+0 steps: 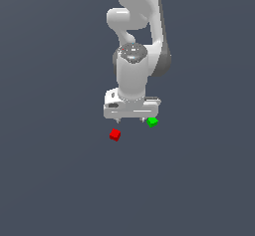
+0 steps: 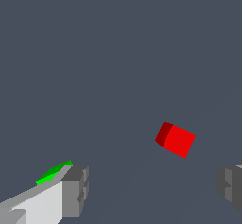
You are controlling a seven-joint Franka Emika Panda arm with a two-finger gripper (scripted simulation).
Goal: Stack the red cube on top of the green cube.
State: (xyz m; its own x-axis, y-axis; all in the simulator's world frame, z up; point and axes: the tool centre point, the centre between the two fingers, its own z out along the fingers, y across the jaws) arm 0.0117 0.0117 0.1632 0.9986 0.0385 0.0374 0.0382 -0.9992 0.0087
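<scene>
The red cube [image 1: 115,135] lies on the dark grey floor, a little in front of the white gripper [image 1: 131,119] in the exterior view. In the wrist view the red cube [image 2: 175,140] lies ahead of the gap between the two grey fingertips, nearer one of them. The green cube [image 1: 152,122] lies just beside the gripper on the exterior view's right. In the wrist view the green cube [image 2: 53,172] peeks out from behind one fingertip [image 2: 75,190]. The gripper [image 2: 153,190] is open and empty, and the jaws stand wide apart.
The white arm [image 1: 134,41] rises behind the gripper toward the top of the exterior view. The dark grey floor [image 1: 60,180] runs flat on all sides, with nothing else on it.
</scene>
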